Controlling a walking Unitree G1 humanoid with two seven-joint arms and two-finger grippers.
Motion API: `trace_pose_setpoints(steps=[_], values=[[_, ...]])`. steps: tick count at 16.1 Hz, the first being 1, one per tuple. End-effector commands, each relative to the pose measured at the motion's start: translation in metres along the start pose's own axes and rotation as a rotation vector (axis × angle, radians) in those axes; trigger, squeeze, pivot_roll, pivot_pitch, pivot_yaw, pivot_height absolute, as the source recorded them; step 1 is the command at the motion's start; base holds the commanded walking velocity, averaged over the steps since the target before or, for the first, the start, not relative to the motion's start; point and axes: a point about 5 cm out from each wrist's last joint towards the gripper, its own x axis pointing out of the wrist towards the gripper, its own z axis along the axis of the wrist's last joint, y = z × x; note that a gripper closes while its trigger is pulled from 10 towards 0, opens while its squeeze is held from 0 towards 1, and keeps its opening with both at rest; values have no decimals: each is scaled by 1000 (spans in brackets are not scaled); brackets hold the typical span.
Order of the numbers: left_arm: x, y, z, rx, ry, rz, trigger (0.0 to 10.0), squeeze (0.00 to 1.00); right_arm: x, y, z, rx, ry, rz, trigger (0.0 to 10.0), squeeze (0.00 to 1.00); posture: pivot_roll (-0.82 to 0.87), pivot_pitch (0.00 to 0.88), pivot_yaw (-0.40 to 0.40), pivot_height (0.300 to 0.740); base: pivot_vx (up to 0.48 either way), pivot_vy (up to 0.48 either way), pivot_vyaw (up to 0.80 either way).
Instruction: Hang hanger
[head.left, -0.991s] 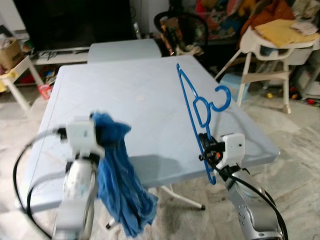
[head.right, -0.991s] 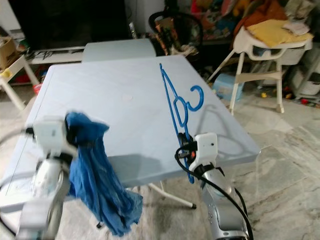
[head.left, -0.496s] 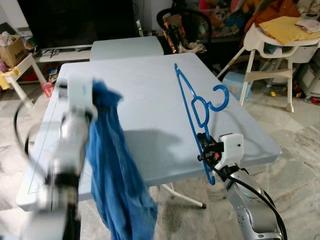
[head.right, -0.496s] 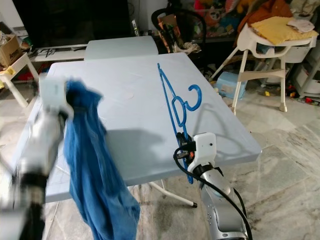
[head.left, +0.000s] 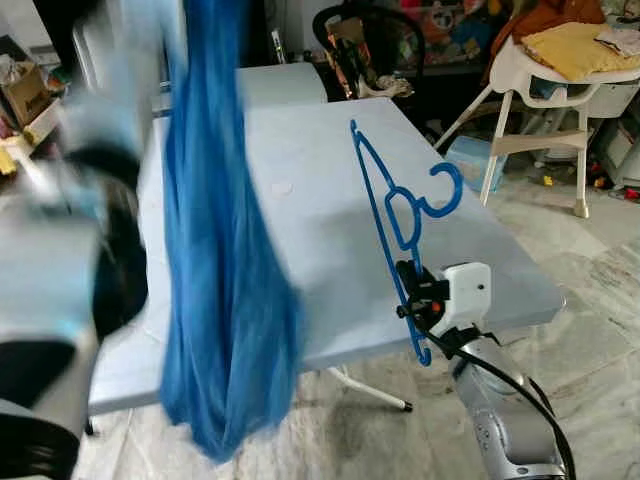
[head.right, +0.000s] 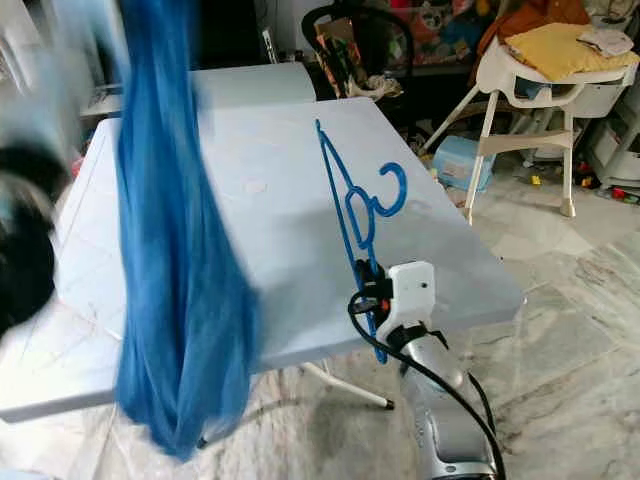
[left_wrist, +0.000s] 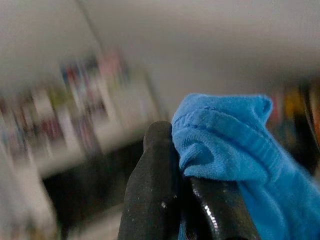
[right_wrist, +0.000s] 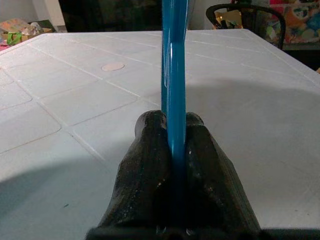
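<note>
A blue plastic hanger (head.left: 392, 212) stands upright over the near right part of the pale blue table (head.left: 320, 215), hook pointing right. My right gripper (head.left: 408, 292) is shut on its lower bar; the wrist view shows both fingers (right_wrist: 150, 165) clamped on the blue bar (right_wrist: 173, 75). A long blue garment (head.left: 215, 250) hangs down at the left, blurred, reaching below the table edge. My left gripper (left_wrist: 182, 180) is shut on a bunched top fold of the garment (left_wrist: 225, 140); the left arm (head.left: 60, 250) is raised high and blurred.
A white high chair (head.left: 545, 75) with a yellow cloth stands at the back right. Dark chairs and clutter (head.left: 370, 50) lie behind the table. A second small table (head.left: 280, 80) sits at the far end. Marble floor (head.left: 590, 260) spreads to the right.
My left arm has swung sharply upward with the blue garment, which now hangs long and blurred from the top of the view. The right gripper and hanger have stayed put.
</note>
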Motion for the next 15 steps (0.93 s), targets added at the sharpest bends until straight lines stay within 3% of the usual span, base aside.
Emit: trace_pose_setpoints(steps=[1,3,4,5,7,9,10,11,12,13,14,15], values=[[1,-1,0,-14,-6,12,10000,0,0,0,-8,7,40,-8,10000,0,-101,1,76,740,0,0,0],[12,-8,48,0,-188,34,10000,0,-1,0,-5,8,26,-21,10000,0,-109,13,84,740,0,0,0],[12,-11,52,2,-220,30,10000,0,-2,0,-6,10,26,-24,10000,0,-109,13,84,740,0,0,0],[3,-25,27,35,-217,-8,10000,0,-6,2,-8,13,30,-26,10000,0,-117,23,90,740,0,0,0],[-29,-48,-45,34,-81,-91,10000,0,-10,3,-10,15,38,-27,10000,0,-123,29,87,740,0,0,0],[-98,-64,-142,-57,200,-84,10000,0,-11,1,-11,11,45,-27,10000,0,-125,28,82,740,0,0,0],[-117,-65,-161,-74,261,-64,10000,0,-10,0,-10,9,46,-25,10000,0,-124,27,78,740,0,0,0],[-152,-62,-190,-94,378,9,10000,0,-8,-2,-9,4,46,-22,10000,0,-118,24,70,740,0,0,0],[-175,-59,-207,-122,461,67,10000,0,-7,-4,-8,2,47,-19,10000,0,-111,20,62,740,0,0,0],[-190,-56,-215,-133,496,103,10000,0,-6,-4,-8,-1,46,-11,10000,0,-102,16,54,740,0,0,0],[-213,-55,-227,-183,547,152,10000,682,-3,-2,-8,0,46,8,10000,0,-85,11,41,740,0,0,0],[-220,-55,-229,-198,560,163,10000,682,-2,-1,-8,2,47,13,10000,0,-82,10,39,740,0,0,0]])
